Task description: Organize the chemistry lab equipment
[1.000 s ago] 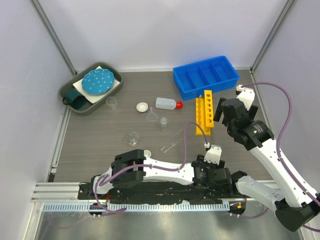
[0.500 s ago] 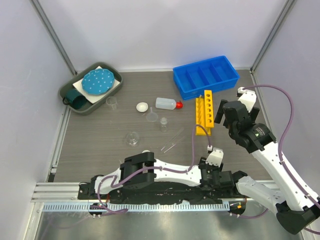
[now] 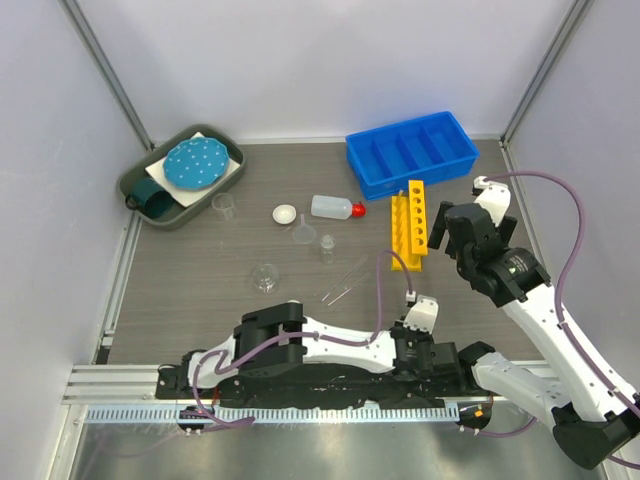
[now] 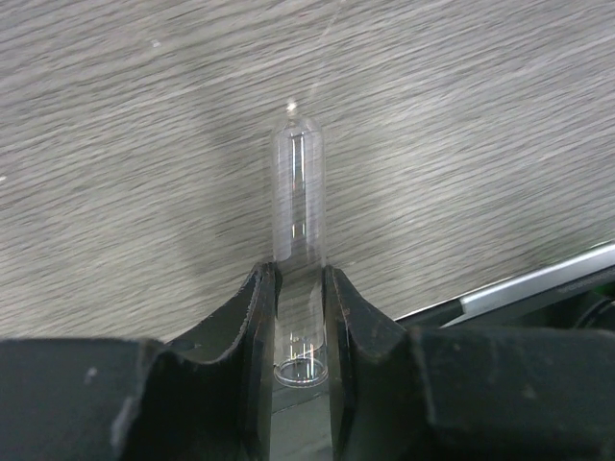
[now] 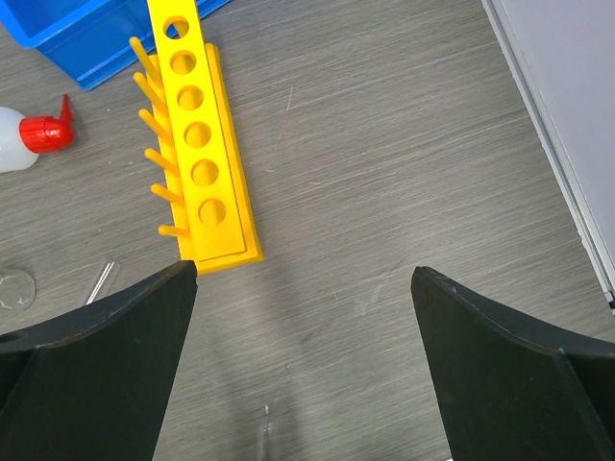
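From where I stand, the grey wood-grain table [image 3: 200,290] carries the blue divided plastic bin [image 3: 420,176] at its far right. Just in front of the bin sits the long yellow holed rack [image 5: 197,144], its near end close beside one finger of the right gripper [image 5: 303,288], whose two black fingers hang spread wide above the tabletop. Down at the near edge, the left gripper [image 4: 298,279] is pinched onto a small clear glass test tube [image 4: 298,192]: the fingers press its sides near the open mouth, and the rounded closed end pokes out past the fingertips over the table, apart from the rack.
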